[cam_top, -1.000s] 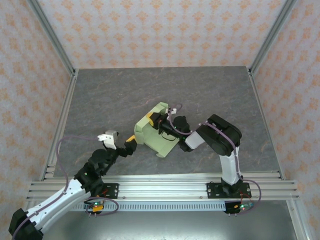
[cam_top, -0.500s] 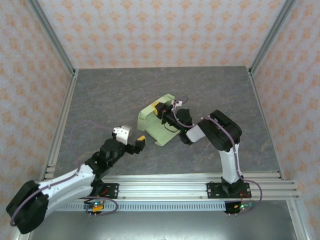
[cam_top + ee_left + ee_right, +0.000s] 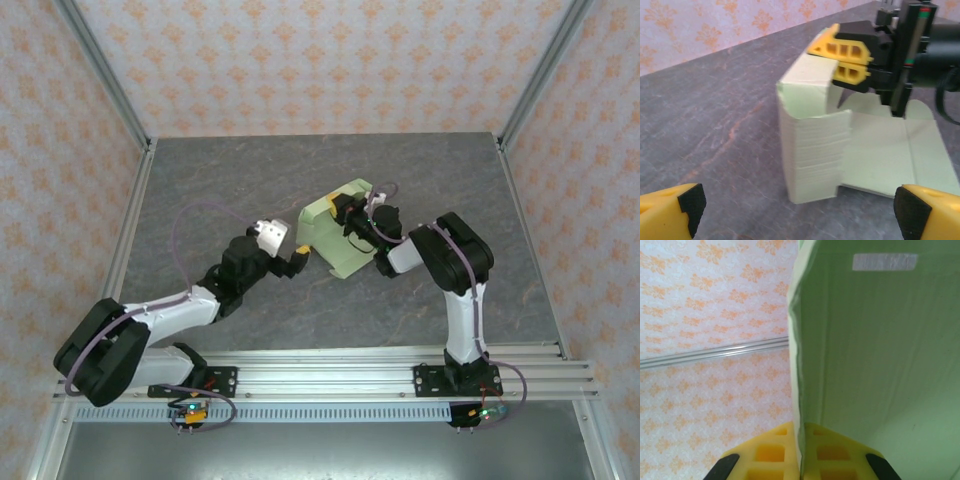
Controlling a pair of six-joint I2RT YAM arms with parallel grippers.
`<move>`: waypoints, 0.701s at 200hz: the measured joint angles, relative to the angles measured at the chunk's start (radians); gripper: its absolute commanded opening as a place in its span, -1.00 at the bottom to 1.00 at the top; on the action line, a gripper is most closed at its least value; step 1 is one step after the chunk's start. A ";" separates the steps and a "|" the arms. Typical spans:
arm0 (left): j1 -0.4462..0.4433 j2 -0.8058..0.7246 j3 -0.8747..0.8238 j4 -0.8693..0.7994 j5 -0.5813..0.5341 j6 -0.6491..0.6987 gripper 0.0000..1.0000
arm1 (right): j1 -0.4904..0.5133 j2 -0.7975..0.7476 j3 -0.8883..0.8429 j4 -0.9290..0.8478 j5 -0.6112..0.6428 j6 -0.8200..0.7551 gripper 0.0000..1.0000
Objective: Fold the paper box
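My right gripper (image 3: pixel 338 210) is clamped on an upright panel of the paper box (image 3: pixel 335 245), which sits near the table's (image 3: pixel 220 180) centre, slightly toward the far edge. My left gripper (image 3: pixel 298 255) stands wide apart just beside the box. Risk: a one-sided push could buckle the thin, matte, pale green card off its creases, or pull it from the clamp.

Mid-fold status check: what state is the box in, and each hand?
paper box, partly folded, one wall standing, base flat on the table.
right hand, shut on the box's raised flap.
left hand, open, facing the box, holding nothing.
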 measured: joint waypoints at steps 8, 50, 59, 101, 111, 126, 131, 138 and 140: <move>0.016 0.023 0.022 -0.007 0.016 0.019 1.00 | -0.008 0.000 0.000 -0.003 -0.008 0.000 -0.85; 0.029 0.145 0.045 0.000 0.088 0.094 0.97 | -0.013 0.000 0.000 -0.015 -0.052 0.011 -0.85; 0.029 0.167 0.045 0.008 0.102 0.098 0.94 | -0.013 0.000 0.000 -0.015 -0.061 0.017 -0.85; 0.030 0.246 0.049 0.069 0.142 0.107 0.62 | -0.010 -0.032 -0.056 -0.015 -0.082 0.022 -0.85; 0.030 0.263 0.050 0.089 0.143 0.107 0.53 | -0.009 -0.050 -0.074 -0.016 -0.083 0.021 -0.85; 0.032 0.281 0.055 0.111 0.143 0.099 0.42 | -0.004 -0.076 -0.094 -0.023 -0.081 0.021 -0.85; 0.032 0.286 0.055 0.120 0.143 0.098 0.41 | -0.001 -0.084 -0.100 -0.025 -0.082 0.021 -0.85; 0.034 0.291 0.055 0.132 0.145 0.093 0.40 | 0.003 -0.092 -0.108 -0.030 -0.081 0.021 -0.85; 0.034 0.293 0.056 0.135 0.145 0.092 0.40 | 0.005 -0.095 -0.110 -0.031 -0.080 0.021 -0.84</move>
